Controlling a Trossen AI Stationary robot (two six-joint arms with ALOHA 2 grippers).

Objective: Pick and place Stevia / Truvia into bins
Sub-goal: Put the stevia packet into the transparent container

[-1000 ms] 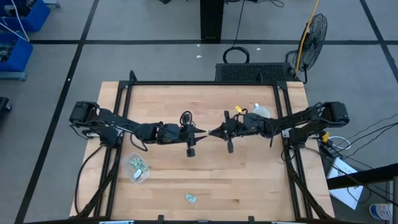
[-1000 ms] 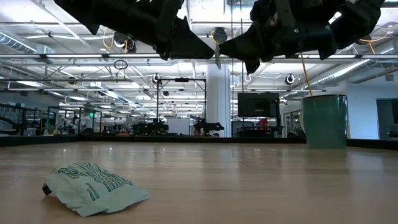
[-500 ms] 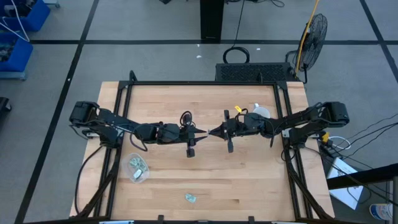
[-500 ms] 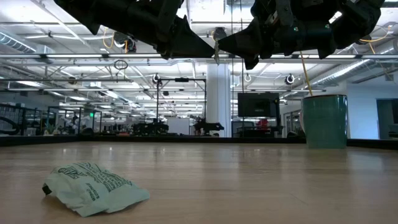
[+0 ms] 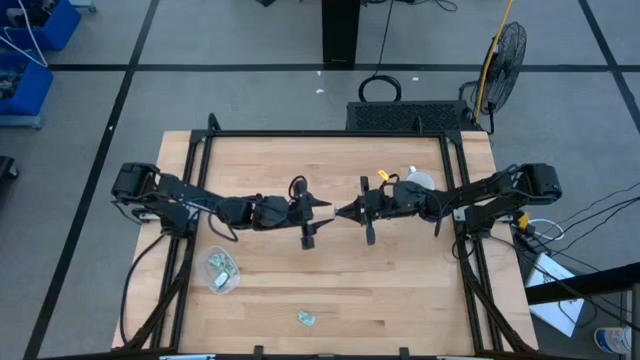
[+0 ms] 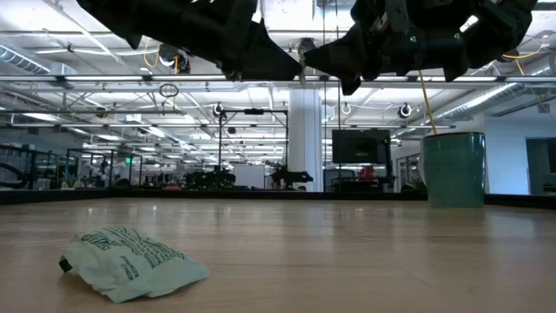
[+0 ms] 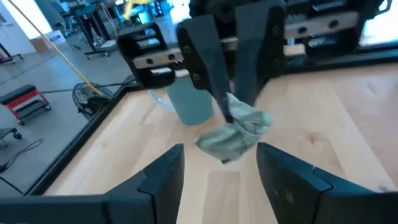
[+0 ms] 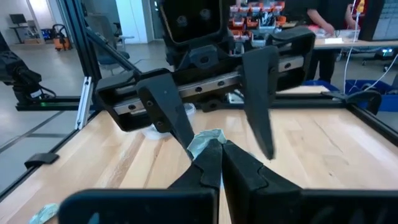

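At the centre of the high frame our right gripper [image 5: 340, 212] pinches a crumpled pale green paper sachet [image 7: 239, 129] between clenched fingers, facing our left gripper [image 5: 322, 206], jaws spread apart.

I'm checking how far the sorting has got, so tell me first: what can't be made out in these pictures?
- How many sachets lie in the clear tub: too small in the high view.
- The print on the loose sachet on the table: blurred in the low view.
- How much of the held sachet the right gripper pinches: its shut fingers cover that end.
- The mug's inside: hidden by its wall.
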